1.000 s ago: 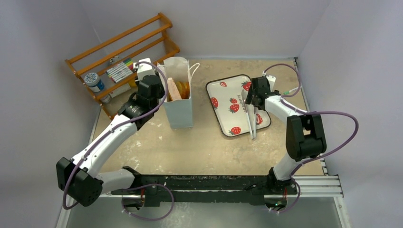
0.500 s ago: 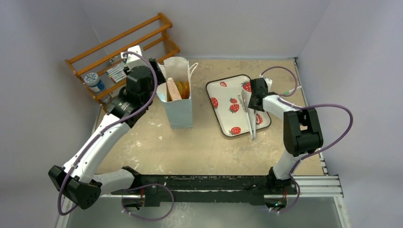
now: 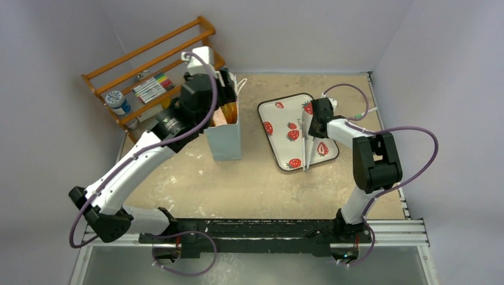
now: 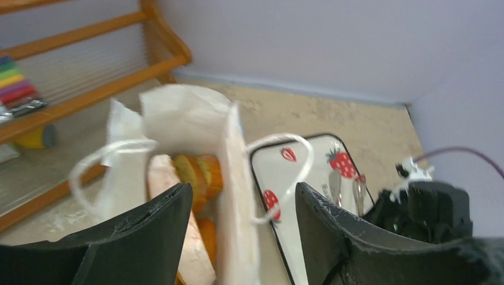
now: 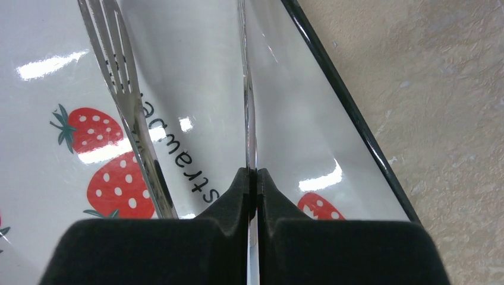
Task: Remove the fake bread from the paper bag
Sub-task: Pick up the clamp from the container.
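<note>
Pale lavender walls (image 3: 285, 29) enclosed a mottled beige tabletop (image 3: 249, 178) under soft, even light. An orange wooden rack (image 3: 148, 47) stood at the far-left corner, holding coloured markers (image 3: 151, 86).

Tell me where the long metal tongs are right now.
In the top view the long metal tongs sit over the right side of the white strawberry-print tray, right of the pale-blue paper bag, one arm pinched by the right gripper.
</note>
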